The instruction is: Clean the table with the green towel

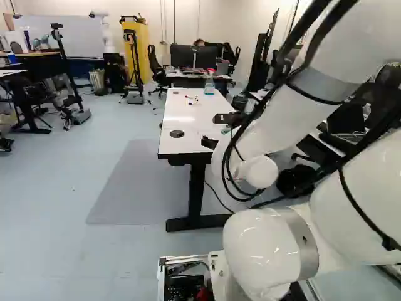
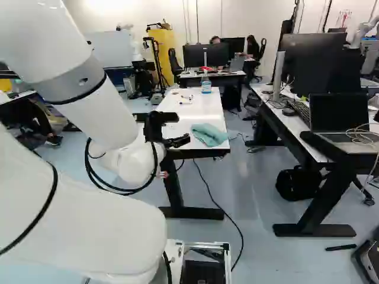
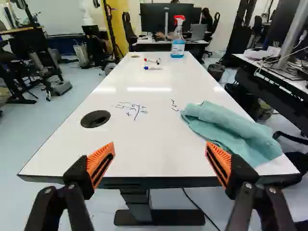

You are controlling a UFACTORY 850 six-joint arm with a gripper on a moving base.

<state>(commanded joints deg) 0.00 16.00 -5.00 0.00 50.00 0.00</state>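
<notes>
The towel (image 3: 231,130) lies on the desk (image 3: 144,163), at its near right corner. Left of the towel are handwriting (image 3: 132,109) and, farther left, the cable grommet (image 3: 95,119). Well behind the towel lie markers (image 3: 153,68), with the spray bottle (image 3: 177,47) behind them. Right of the towel, apart, a side desk (image 2: 269,102) carries monitors (image 2: 314,56).

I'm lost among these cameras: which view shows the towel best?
The wrist view: the towel appears largest, its folds clear. The right base view shows it smaller; in the left base view, the arm hides most of it.
</notes>
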